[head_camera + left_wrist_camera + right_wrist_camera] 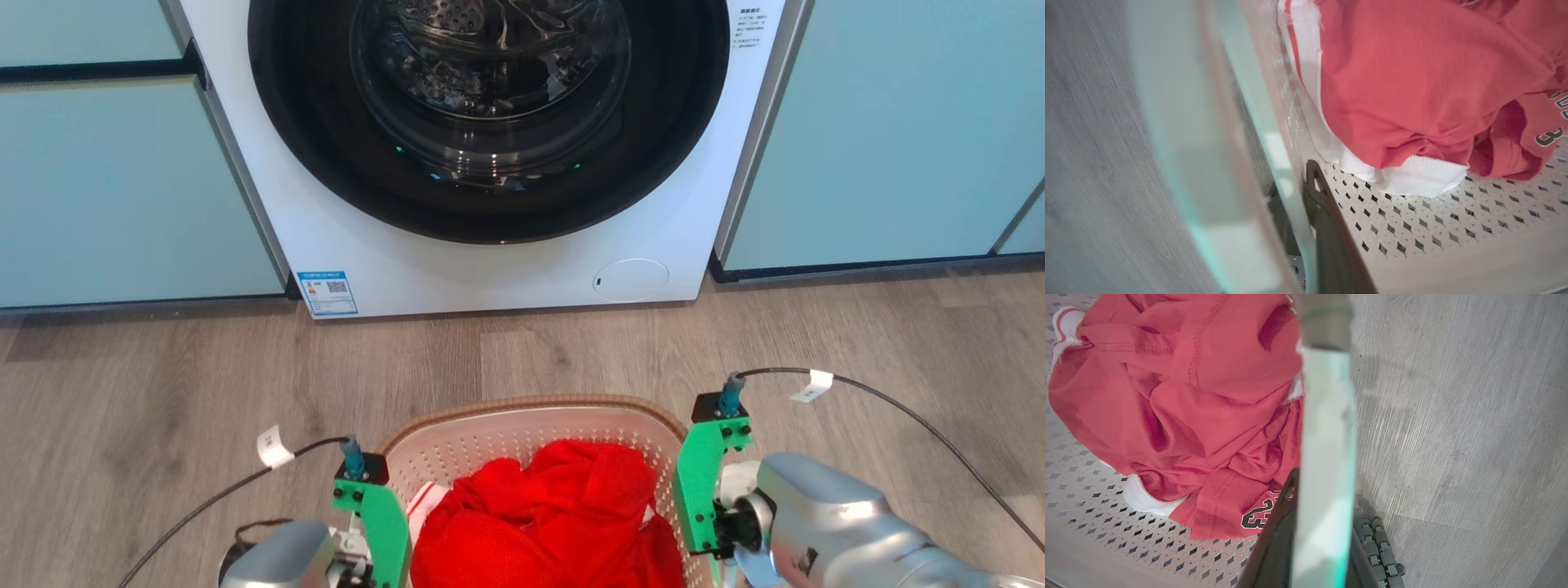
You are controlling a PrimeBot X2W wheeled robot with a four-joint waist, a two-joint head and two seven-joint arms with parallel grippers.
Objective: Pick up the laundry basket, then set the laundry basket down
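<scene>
While left gripper [1303, 222], right gripper [1327, 543] straddle walls, laundry basket [531, 403] between.

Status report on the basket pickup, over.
Both clamped: left end effector on laundry basket left wall, right end effector on right wall. Inside, red clothing. Ahead, washing machine, apart from basket.

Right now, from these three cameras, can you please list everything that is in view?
laundry basket: one, white with brown rim, in front of the washing machine
clothing: one heap, red with white trim, inside the basket
washing machine: one, white with dark round door, straight ahead
cabinets: pale blue-green, on both sides of the machine
floor: one, grey-brown wood look
left gripper: one, dark fingers, clamped on the basket's left wall
right gripper: one, dark fingers, clamped on the basket's right wall
</scene>
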